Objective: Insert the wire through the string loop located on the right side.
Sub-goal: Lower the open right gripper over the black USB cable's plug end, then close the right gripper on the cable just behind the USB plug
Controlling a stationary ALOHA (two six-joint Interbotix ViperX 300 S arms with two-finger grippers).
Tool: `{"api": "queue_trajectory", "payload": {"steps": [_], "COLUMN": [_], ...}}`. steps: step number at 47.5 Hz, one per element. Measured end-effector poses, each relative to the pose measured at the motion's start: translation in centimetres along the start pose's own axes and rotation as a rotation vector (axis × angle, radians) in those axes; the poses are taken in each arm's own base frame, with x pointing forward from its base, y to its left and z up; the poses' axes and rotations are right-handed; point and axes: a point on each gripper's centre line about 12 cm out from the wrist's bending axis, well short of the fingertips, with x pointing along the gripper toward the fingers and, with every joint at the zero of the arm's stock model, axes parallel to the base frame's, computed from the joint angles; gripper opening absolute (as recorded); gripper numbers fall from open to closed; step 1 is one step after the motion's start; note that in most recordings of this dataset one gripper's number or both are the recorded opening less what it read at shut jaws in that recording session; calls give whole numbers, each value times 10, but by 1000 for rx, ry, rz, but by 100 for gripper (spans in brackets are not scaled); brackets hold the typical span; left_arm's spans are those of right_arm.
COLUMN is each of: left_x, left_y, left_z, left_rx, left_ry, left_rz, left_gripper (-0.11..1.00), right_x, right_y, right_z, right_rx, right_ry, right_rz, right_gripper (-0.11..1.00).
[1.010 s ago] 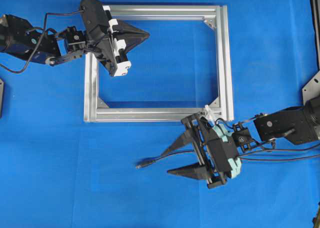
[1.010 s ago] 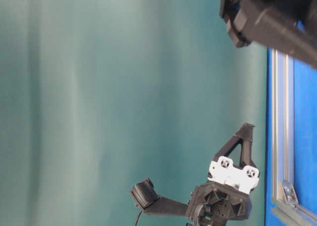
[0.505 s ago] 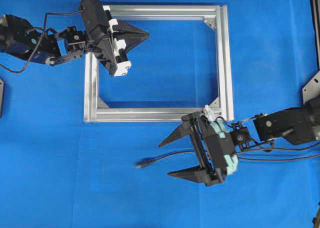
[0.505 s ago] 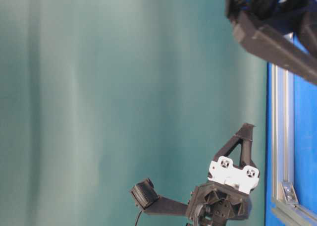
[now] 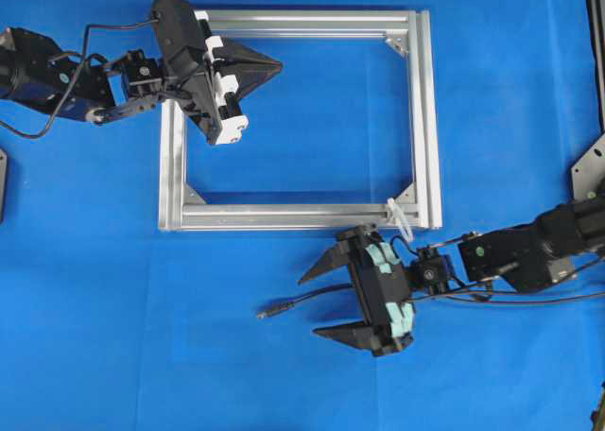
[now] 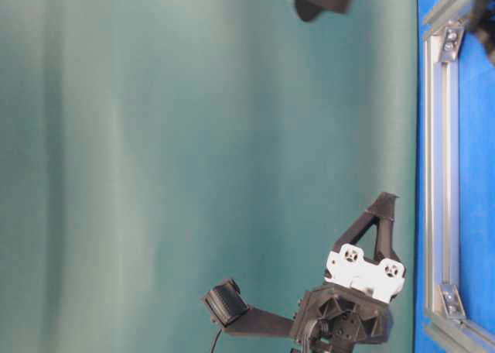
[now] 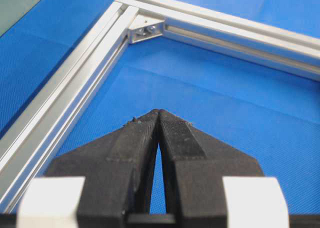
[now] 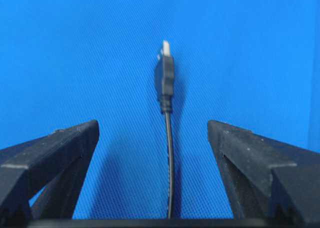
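Black wire point(image 5: 312, 296) lies lower centre btwn wide-open right gripper point(image 5: 319, 304) fingers; left gripper point(image 5: 274, 67) closed, empty, upper left over alu frame point(image 5: 427, 119).

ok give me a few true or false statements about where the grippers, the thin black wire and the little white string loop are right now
1. The right gripper stands open with the thin black wire running between its fingers. True.
2. The wire's plug tip is already through the small white string loop. False: the plug lies on the blue table cloth, apart from the loop.
3. The left gripper is shut and holds nothing. True.
4. The string loop sits at the upper left corner of the silver aluminium frame. False: it is by the lower right corner.
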Motion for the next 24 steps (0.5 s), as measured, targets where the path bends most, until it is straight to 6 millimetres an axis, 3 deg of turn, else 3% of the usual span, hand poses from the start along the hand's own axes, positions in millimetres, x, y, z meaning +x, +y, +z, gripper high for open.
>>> {"api": "queue_trajectory", "payload": {"steps": [16, 21, 24], "left_x": [0, 0, 0], "left_y": [0, 0, 0], "left_z": [0, 0, 0], "left_rx": [0, -1, -1], "left_ry": [0, 0, 0], "left_rz": [0, 1, 1], "left_gripper": [0, 0, 0], "right_x": [4, 4, 5], "right_y": [-2, -2, -2], "right_z": [-7, -7, -6], "right_rx": [18, 20, 18], "right_ry": [17, 16, 13], "right_rz": [-16, -16, -14], "right_gripper": [83, 72, 56]}}
